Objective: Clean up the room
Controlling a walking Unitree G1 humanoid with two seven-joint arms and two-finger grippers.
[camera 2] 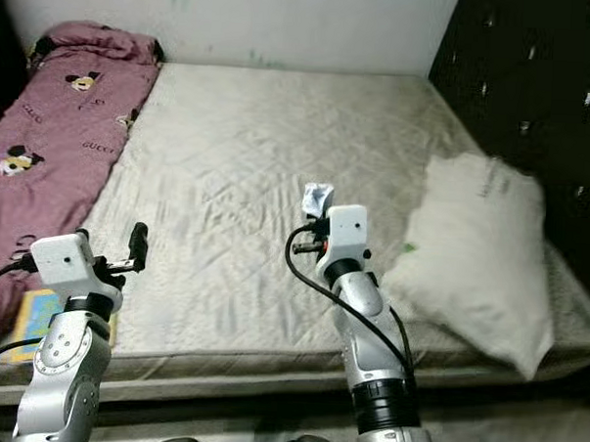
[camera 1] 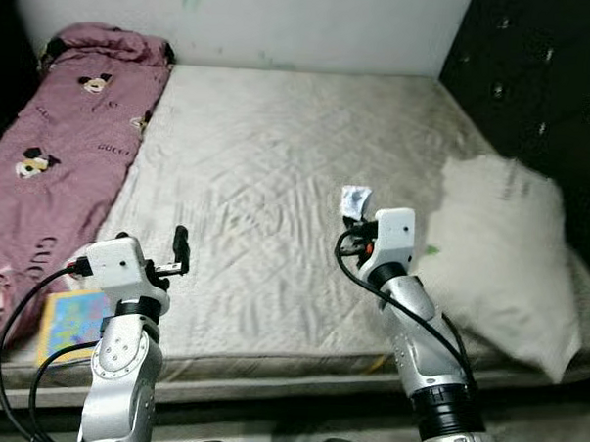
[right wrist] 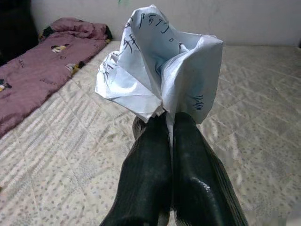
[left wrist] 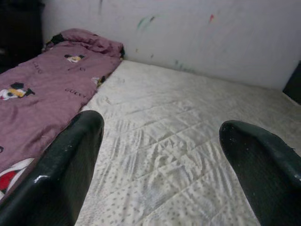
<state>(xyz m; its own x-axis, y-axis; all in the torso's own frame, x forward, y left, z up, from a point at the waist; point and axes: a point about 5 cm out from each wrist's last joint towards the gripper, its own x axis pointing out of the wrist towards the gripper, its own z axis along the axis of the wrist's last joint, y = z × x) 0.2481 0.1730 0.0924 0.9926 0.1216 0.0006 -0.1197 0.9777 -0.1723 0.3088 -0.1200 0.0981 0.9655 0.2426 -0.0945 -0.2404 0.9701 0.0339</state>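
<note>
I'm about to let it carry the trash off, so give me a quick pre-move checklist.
1. Right pincer shut on the crumpled paper: ok.
2. Paper lifted off the mattress: ok.
3. Left pincer open and holding nothing: ok.
4. Pillow apart from the right arm: ok.
5. Colourful book at the bed's near-left edge picked up: not ok.
6. A bin to drop the paper into: cannot tell.

Place: a home bedroom.
Bed [camera 1: 277, 181]: bare quilted mattress, centre frame.
Bedding: maroon cartoon-print quilt [camera 1: 63, 142] at left; white pillow [camera 1: 504, 250] at right.
Wall [camera 1: 284, 20]: scuffed white, along the top.
</note>
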